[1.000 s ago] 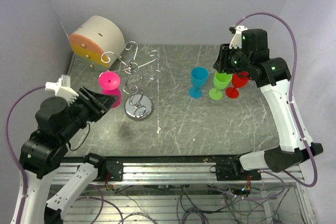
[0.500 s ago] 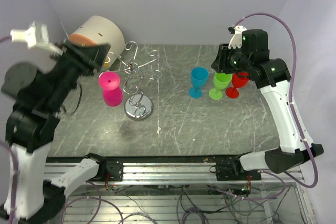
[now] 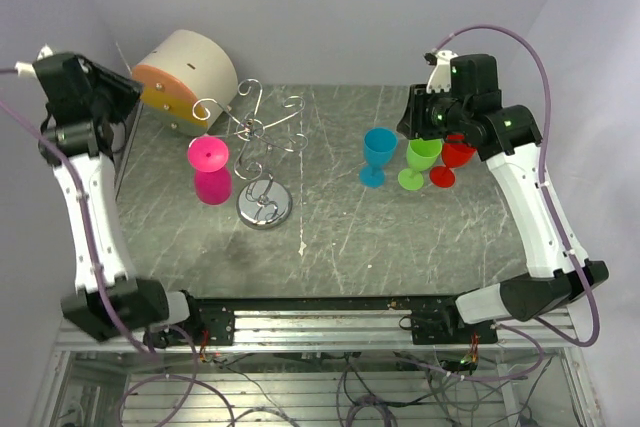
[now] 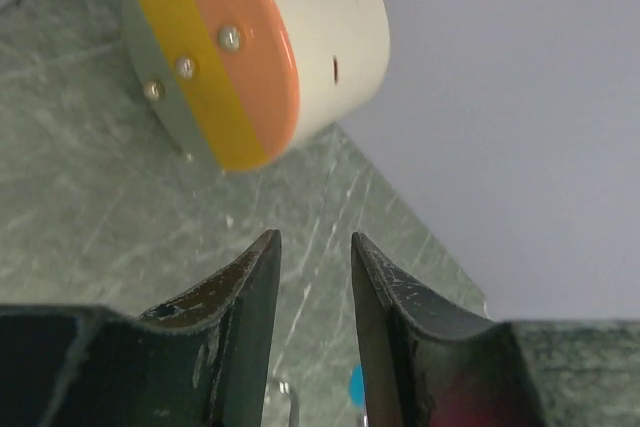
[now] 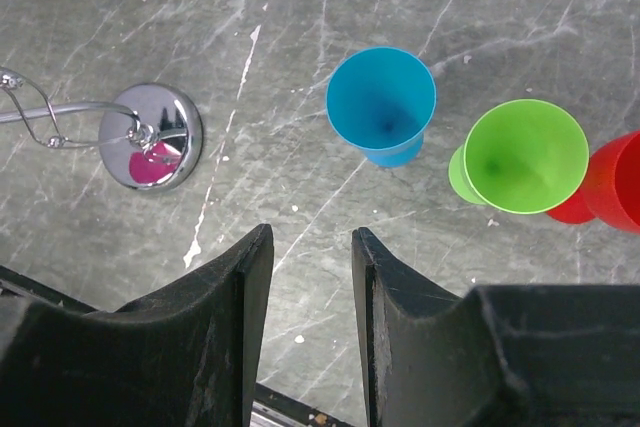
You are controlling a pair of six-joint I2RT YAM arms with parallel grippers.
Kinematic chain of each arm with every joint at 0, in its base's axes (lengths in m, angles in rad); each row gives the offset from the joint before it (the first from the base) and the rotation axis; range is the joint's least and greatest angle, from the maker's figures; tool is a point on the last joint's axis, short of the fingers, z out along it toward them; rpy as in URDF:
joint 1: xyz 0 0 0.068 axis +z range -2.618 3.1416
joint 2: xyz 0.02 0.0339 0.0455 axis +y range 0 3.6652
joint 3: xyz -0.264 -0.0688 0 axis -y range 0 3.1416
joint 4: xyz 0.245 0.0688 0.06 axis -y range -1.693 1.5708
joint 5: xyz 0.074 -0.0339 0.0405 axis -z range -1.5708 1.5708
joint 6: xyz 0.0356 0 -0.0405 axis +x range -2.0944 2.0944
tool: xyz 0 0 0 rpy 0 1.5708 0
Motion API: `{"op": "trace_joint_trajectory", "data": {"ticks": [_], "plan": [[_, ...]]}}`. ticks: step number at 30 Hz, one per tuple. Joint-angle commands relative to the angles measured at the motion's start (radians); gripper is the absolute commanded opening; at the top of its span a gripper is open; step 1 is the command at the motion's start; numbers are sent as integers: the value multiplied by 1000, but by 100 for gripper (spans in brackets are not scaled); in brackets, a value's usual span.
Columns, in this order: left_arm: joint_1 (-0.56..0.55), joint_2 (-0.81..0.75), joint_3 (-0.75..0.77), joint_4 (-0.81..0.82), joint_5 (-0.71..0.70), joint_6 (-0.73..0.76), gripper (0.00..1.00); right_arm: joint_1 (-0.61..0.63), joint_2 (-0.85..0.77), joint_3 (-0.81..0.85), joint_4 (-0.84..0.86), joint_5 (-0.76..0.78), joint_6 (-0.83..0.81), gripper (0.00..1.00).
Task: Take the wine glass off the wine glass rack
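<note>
The wine glass rack (image 3: 262, 142), a silver wire stand with curled hooks and a round shiny base, stands left of centre. A pink wine glass (image 3: 210, 170) hangs upside down on its left side. My left gripper (image 3: 126, 99) is raised at the far left, apart from the rack, open and empty. In the left wrist view my left gripper (image 4: 312, 237) points at the beige cylinder. My right gripper (image 3: 418, 125) hovers above the standing glasses on the right, open and empty (image 5: 312, 232). The rack base (image 5: 152, 137) shows in the right wrist view, with pink reflected in it.
A beige cylinder with an orange and yellow face (image 3: 185, 77) lies at the back left, and shows at the upper left of the left wrist view (image 4: 250, 47). Blue (image 3: 379, 155), green (image 3: 419, 162) and red (image 3: 455, 159) glasses stand upright in a row at the right. Walls enclose the table on three sides.
My left arm has swung away from the pink glass to the far left beside the cylinder. My right gripper has shifted slightly left. The pink glass has not moved.
</note>
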Motion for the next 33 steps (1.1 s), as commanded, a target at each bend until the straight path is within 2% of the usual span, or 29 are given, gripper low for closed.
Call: {"op": "trace_joint_trajectory", "data": {"ticks": [1, 3, 6, 10, 12, 15, 18, 25, 33], "plan": [[-17, -372, -77, 20, 43, -17, 46, 2, -52, -22, 28, -24, -14, 37], [-51, -474, -126, -57, 6, -2, 45, 2, -69, -37, 36, -37, -11, 37], [-136, -605, -274, -66, 36, -52, 45, 1, -95, -57, 52, -58, -6, 37], [-179, -729, -456, 69, 212, -209, 46, 1, -129, -88, 83, -96, 3, 37], [-187, -745, -498, 73, 284, -258, 44, 1, -137, -95, 88, -109, 3, 37], [-212, -727, -460, -96, 230, -210, 45, 1, -147, -95, 85, -102, -2, 37], [-235, -681, -415, -193, 229, -164, 46, 1, -156, -96, 89, -107, -2, 37], [-264, -660, -304, -313, 151, -104, 46, 1, -177, -116, 98, -104, -5, 37], [-278, -695, -382, -343, 137, -96, 46, 1, -181, -133, 111, -107, 5, 37]]}}
